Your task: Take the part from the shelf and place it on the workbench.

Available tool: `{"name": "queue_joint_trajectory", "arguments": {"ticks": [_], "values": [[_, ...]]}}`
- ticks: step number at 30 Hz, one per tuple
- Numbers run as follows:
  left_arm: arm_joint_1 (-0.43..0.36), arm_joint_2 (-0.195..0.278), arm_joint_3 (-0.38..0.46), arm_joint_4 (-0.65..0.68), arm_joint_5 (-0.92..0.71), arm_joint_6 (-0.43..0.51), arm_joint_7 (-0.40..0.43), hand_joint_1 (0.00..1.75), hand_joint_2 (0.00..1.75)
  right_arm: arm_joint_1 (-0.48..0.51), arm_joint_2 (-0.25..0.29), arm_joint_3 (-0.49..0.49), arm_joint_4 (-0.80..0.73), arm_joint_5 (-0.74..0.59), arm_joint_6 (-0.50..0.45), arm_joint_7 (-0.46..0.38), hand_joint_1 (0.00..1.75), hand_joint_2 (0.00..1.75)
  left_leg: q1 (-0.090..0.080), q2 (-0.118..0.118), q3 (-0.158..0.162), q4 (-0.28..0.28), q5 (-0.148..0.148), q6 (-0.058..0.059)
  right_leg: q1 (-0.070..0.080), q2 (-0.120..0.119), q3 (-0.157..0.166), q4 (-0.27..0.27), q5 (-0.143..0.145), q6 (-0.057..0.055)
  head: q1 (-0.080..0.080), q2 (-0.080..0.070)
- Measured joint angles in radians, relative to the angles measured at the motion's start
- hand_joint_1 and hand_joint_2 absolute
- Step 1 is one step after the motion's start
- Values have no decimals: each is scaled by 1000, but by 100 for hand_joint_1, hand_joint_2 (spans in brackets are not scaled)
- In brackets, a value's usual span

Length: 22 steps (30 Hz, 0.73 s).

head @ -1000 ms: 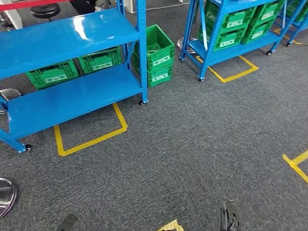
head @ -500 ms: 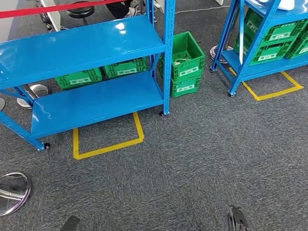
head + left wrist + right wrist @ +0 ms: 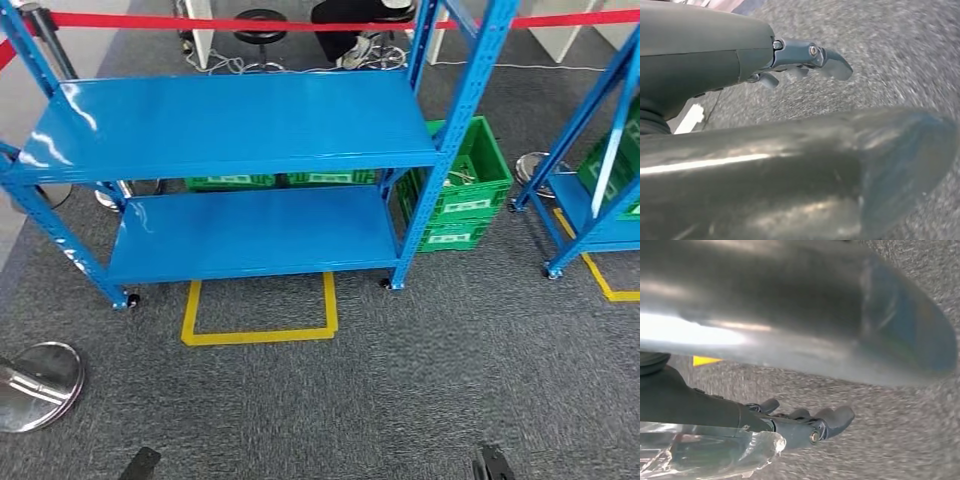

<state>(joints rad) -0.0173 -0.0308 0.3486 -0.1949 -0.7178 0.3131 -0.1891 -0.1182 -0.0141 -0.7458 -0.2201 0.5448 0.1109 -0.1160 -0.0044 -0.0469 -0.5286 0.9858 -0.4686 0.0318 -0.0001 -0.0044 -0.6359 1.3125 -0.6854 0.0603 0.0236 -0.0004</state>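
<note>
Head view: a blue shelf [image 3: 234,125] with two boards stands on grey carpet [image 3: 423,380], on small wheels. Its boards are bare and shiny. A square of yellow tape [image 3: 258,318] is on the carpet, partly under the front edge of the lower board. Behind the lower board the rims of green crates [image 3: 281,180] show. Two more green crates [image 3: 462,198] are stacked just beside the right post of the shelf. The upper one holds some pale items, too small to tell what they are. A red band [image 3: 226,20] runs across behind the shelf, and a black stool [image 3: 260,22] stands behind it. A second blue shelf [image 3: 596,190] is at the right edge. A round chrome base [image 3: 38,385] lies at the lower left. The tip of the left hand [image 3: 140,463] and the tip of the right hand [image 3: 492,465] come in at the lower edge, both above the carpet and well apart from the shelf.

Left wrist view: the dark fingers [image 3: 806,52] are stretched out and apart from the thick thumb [image 3: 866,165]. Nothing is between them. Blurred carpet is behind.

Right wrist view: the fingers [image 3: 828,420] are also stretched out, apart from the thumb [image 3: 828,315]. A thing in clear film [image 3: 715,452] lies against the dark cover of this hand. Whether the hand holds it, and whether it is the part, cannot be told.
</note>
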Motion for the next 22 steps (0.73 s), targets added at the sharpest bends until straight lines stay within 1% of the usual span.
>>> {"name": "queue_joint_trajectory", "arguments": {"ticks": [1, 2, 3, 4, 5, 6, 7, 8, 9, 10, 11, 12, 13, 14, 15, 16, 17, 18, 19, 20, 21, 22], "values": [[3, 0, 3, 0, 2, 0, 0, 0, 0, 4, 0, 1, 0, 0, 0, 0, 0, 0, 3, -18, 25, -1, -19, -2, -2, 1, -29, -22, -33, 3, 1, 0], [6, 0, 6, 0, 3, -1, 0, 0, 0, 7, -1, 2, 0, 1, 0, 0, 0, 0, 6, -36, 52, -2, -40, -6, -5, 5, -52, -60, -33, 7, 1, 0], [10, 0, 7, 0, 4, -1, 0, 0, 0, 11, -2, 3, 0, 1, 0, -1, 0, 0, 8, -51, 74, -4, -61, -10, -9, 18, -67, -114, 29, 12, 2, 0], [12, 0, 9, 1, 4, -2, 0, 0, 0, 15, -2, 3, 2, 1, 0, -1, 0, 0, 10, -65, 98, -2, -83, -15, -15, 35, -78, -175, 123, 14, 3, 0], [14, 0, 10, 1, 4, -2, 0, 0, 0, 19, -3, 3, 4, 1, 0, 0, 0, 0, 12, -79, 123, -6, -106, -20, -17, 48, -76, -222, 211, 13, 2, 0], [15, 1, 10, 2, 5, -3, 0, 0, 0, 22, -4, 4, 6, 1, 0, 0, 0, 0, 14, -92, 153, -16, -123, -27, -15, 57, -64, -254, 276, 6, 2, 0], [13, 1, 11, 2, 5, -3, 0, 0, 0, 19, -5, 4, 7, 2, 0, 0, 0, 0, 15, -101, 178, -17, -125, -35, -11, 57, -45, -269, 299, -5, 2, 0], [11, 0, 12, 2, 6, -4, 0, 0, 0, 11, -6, 5, 6, 3, 0, -1, 0, 0, 16, -105, 192, -13, -117, -44, -6, 50, -18, -273, 297, -19, 1, 0], [6, -1, 13, 2, 6, -4, -1, 0, 0, 0, -6, 6, 4, 6, -1, -4, 0, 0, 16, -88, 192, 12, -102, -52, -5, 43, 3, -280, 297, -32, 1, 0], [-2, -2, 14, 2, 7, -3, -3, 0, 0, -10, -7, 6, 3, 8, -1, -7, 0, 0, 14, -59, 170, 53, -91, -57, -6, 36, 16, -286, 300, -42, -2, 0], [-11, -2, 16, 2, 9, -2, -6, 0, 0, -17, -8, 7, 2, 12, -1, -11, 0, 0, 13, -26, 138, 100, -100, -60, -8, 26, 25, -291, 298, -49, -6, 0], [-18, -3, 18, 2, 12, 1, -11, 0, 0, -18, -9, 8, 1, 17, 0, -13, 0, 0, 12, 7, 101, 149, -124, -63, -9, 15, 30, -294, 293, -53, -10, 0], [-22, -3, 21, 2, 14, 6, -15, 0, 0, -15, -9, 9, 1, 23, 1, -14, 0, 0, 12, 24, 61, 191, -159, -66, -9, 5, 35, -296, 286, -55, -13, 0], [-26, -7, 24, 2, 15, 11, -10, 0, 0, -12, -10, 12, 1, 33, 3, -10, 0, 0, 13, 31, 23, 223, -195, -69, -10, -7, 41, -298, 278, -55, -14, 0], [-33, -12, 29, 1, 17, 18, 11, 0, 0, -11, -10, 18, 1, 46, 6, 0, 0, 0, 14, 32, -7, 236, -213, -72, -11, -15, 48, -299, 271, -52, -14, 0], [-47, -21, 34, -2, 18, 23, 47, 0, 0, -13, -9, 25, 1, 62, 11, 16, 0, 0, 15, 33, -28, 226, -203, -75, -12, -23, 54, -299, 264, -49, -14, 0], [-71, -32, 40, -6, 20, 27, 97, 0, 0, -20, -6, 34, 2, 80, 15, 36, 0, 0, 17, 34, -39, 191, -163, -77, -15, -31, 61, -299, 258, -45, -14, 0], [-105, -43, 45, -11, 22, 29, 151, 0, 44, -34, -2, 44, 2, 97, 17, 59, 0, 0, 21, 38, -39, 137, -100, -81, -17, -38, 65, -298, 253, -40, -14, 0], [-142, -55, 51, -16, 23, 29, 201, 0, 87, -51, 1, 53, 2, 111, 16, 80, 0, 44, 24, 46, -37, 81, -44, -87, -17, -45, 69, -296, 249, -35, -15, 0], [-178, -64, 57, -21, 24, 28, 239, 0, 131, -70, 5, 61, 2, 122, 13, 97, 0, 87, 26, 53, -35, 39, -9, -87, -16, -50, 68, -294, 248, -30, -18, 0], [-208, -71, 62, -25, 23, 26, 264, 0, 175, -86, 8, 68, 2, 131, 8, 110, 0, 131, 27, 58, -34, 13, 12, -85, -13, -52, 66, -294, 246, -25, -20, 0], [-223, -75, 64, -27, 23, 25, 274, 0, 175, -93, 9, 71, 2, 134, 6, 116, 0, 175, 27, 61, -37, 6, 11, -84, -11, -53, 65, -292, 246, -23, -21, 0]]}}
